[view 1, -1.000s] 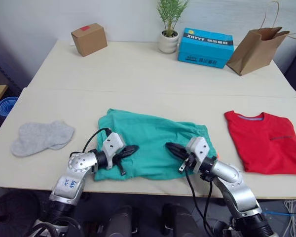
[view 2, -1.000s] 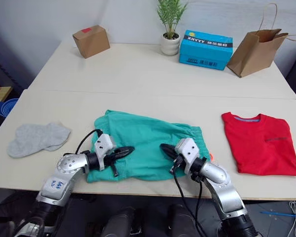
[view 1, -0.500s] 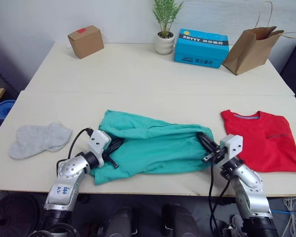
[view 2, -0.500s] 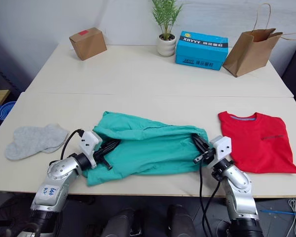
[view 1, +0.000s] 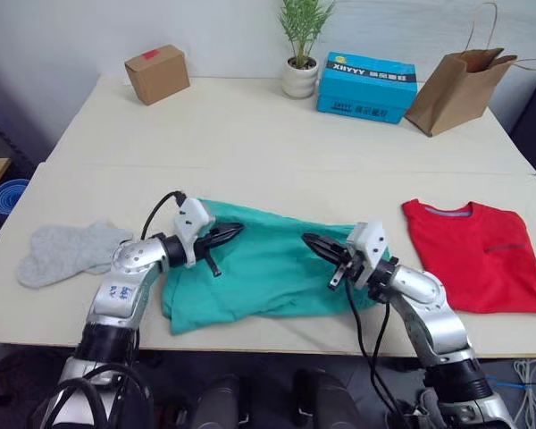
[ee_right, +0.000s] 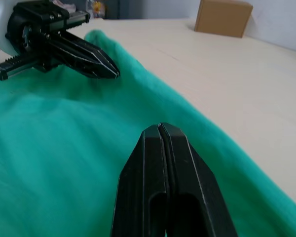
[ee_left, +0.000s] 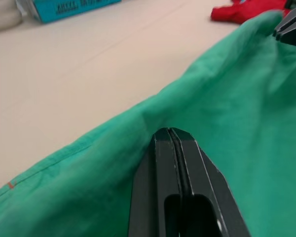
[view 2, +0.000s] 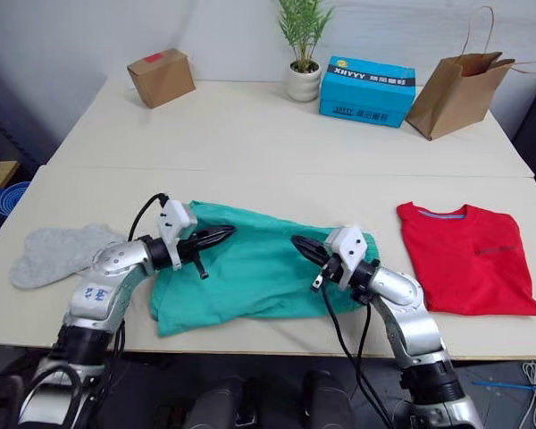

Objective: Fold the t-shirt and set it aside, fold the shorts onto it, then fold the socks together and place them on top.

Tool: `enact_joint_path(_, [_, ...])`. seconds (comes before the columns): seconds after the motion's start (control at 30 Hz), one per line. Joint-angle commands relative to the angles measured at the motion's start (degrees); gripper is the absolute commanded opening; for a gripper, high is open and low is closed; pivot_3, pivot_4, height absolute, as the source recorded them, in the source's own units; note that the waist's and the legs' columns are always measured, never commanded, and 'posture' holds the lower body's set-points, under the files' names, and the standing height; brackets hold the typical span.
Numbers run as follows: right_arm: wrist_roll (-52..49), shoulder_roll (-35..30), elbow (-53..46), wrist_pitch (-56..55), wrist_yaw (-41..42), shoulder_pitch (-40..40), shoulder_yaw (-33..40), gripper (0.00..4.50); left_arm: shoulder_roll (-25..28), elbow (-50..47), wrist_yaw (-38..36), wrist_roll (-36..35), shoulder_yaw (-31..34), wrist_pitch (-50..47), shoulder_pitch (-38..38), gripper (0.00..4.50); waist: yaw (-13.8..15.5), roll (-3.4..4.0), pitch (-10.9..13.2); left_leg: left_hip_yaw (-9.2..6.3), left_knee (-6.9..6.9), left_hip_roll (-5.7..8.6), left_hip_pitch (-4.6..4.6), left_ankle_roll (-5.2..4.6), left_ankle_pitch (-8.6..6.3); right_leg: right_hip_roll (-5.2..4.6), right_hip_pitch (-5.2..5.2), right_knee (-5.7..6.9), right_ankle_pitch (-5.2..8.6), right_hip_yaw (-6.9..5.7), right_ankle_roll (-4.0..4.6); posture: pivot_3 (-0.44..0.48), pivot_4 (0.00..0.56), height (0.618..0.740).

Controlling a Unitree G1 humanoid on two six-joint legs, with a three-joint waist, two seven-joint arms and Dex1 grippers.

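Observation:
The teal-green shorts (view 1: 259, 268) lie bunched near the table's front edge, between my two arms. My left gripper (view 1: 235, 230) is shut on the fabric at the shorts' far left edge, where a ridge of cloth meets its fingertips (ee_left: 169, 132). My right gripper (view 1: 308, 239) is shut on the far edge further right, its tips (ee_right: 160, 128) resting on the cloth ridge. The red t-shirt (view 1: 478, 255) lies folded flat at the right. The grey socks (view 1: 62, 252) lie overlapping at the left, beyond my left arm.
Along the back of the table (view 1: 250, 134) stand a cardboard box (view 1: 157, 73), a potted plant (view 1: 305, 71), a blue carton (view 1: 367, 86) and a brown paper bag (view 1: 460, 89). Blue bowls (view 1: 0, 195) sit off the table's left edge.
Both grippers have moved away from the front edge and closer together, carrying the shorts' edge with them. The shorts, stretched wide half a second ago, still lie about as wide.

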State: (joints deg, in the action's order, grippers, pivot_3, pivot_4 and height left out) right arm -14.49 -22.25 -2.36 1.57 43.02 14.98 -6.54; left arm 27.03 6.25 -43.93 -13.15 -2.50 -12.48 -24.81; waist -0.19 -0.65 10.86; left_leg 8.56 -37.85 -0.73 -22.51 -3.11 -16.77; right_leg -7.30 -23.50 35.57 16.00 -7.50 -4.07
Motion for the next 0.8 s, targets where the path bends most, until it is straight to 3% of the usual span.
enact_joint_path(0.03, [4.1, 1.8, 5.7, -4.5, -3.0, 3.6, -0.1, 0.01, -1.4, 5.9, -0.1, 1.6, -0.6, 3.5, -3.2, 0.00, -0.1, 0.00, 0.0, 0.02, 0.00, -0.01, -0.06, -0.04, 0.02, 0.02, -0.05, -0.01, 0.00, -0.01, 0.00, 0.000, 0.150, 0.740])
enact_joint_path(0.2, [9.1, 4.8, 16.3, -7.2, -10.6, 9.6, 1.7, 0.01, -5.1, 21.7, 6.7, 4.2, 2.2, 11.7, -12.2, 0.00, -0.1, -0.01, 0.0, 0.02, -0.11, -0.01, -0.20, -0.12, 0.10, 0.04, -0.14, 0.04, 0.00, -0.06, -0.01, 0.000, 0.150, 0.740])
enact_joint_path(0.33, [10.0, 5.5, 19.1, -6.5, -12.9, 10.5, 1.8, 0.01, -6.2, 29.5, 7.0, 4.5, 3.3, 14.9, -16.2, 0.00, -0.1, -0.01, 0.0, 0.01, -0.15, -0.01, -0.23, -0.15, 0.11, 0.03, -0.13, 0.11, -0.02, -0.08, -0.03, 0.000, 0.150, 0.740])
enact_joint_path(0.6, [7.6, 5.5, 15.9, -2.5, -15.2, 7.6, 5.2, 0.01, -5.3, 31.6, 7.5, 4.9, 4.6, 14.8, -14.7, 0.00, -0.3, -0.01, 0.0, 0.00, -0.17, -0.01, -0.37, -0.25, 0.17, 0.05, -0.14, 0.12, -0.06, -0.13, -0.11, 0.000, 0.150, 0.740])
enact_joint_path(0.8, [3.4, 3.2, 13.8, 2.0, -17.5, 5.1, 12.8, 0.01, -4.3, 32.4, 8.8, 5.6, 5.4, 15.9, -11.6, 0.00, -0.1, -0.01, 0.0, -0.04, -0.17, -0.01, -0.36, -0.23, 0.15, 0.02, -0.13, 0.10, -0.10, -0.11, -0.17, 0.000, 0.150, 0.740])
